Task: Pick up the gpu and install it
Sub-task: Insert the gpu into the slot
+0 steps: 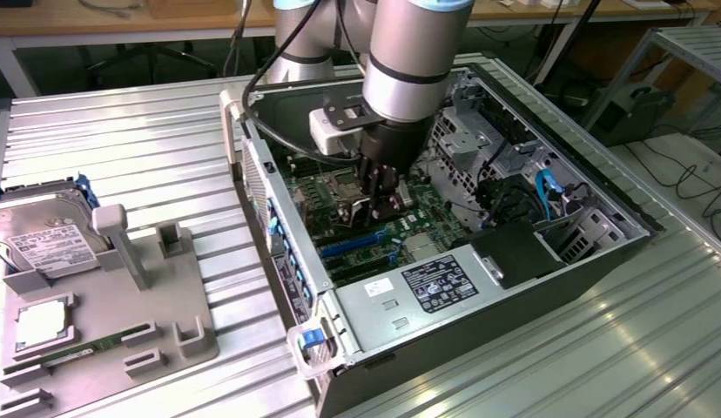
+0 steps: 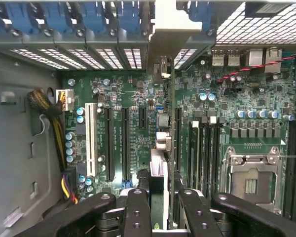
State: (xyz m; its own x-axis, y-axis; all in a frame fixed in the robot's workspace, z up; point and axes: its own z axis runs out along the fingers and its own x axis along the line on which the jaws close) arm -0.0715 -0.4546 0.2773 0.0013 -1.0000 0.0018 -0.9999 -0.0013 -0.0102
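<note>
In the exterior view you see your arm reaching down into the open computer case (image 1: 454, 218) on the bench (image 1: 128, 139). The gripper (image 1: 381, 198) hangs low over the green board (image 1: 360, 228) inside, its fingers closed on the card (image 1: 384, 207), which stands on edge just above the dark slots. On the exterior view's left a grey holder (image 1: 117, 331) carries a hard drive (image 1: 41, 239) and a thin memory stick (image 1: 88, 351), well apart from the case.

In the wrist view the black fingers (image 2: 137, 212) sit close together, clamped on the card's (image 2: 160, 168) upper edge. You look straight down that edge: a thin green strip with a pale metal bracket (image 2: 170, 29) at the far end, reaching toward the slotted rear wall. The card lines up between two long black slots, well to the right of the white slot (image 2: 91, 138); whether its contacts have entered a slot you cannot tell.

Judge the card as light and stiff, yet fragile: the parts on its faces and its contact edge would not bear squeezing or twisting. The bare top edge, where you hold it, seems the safest place.
</note>
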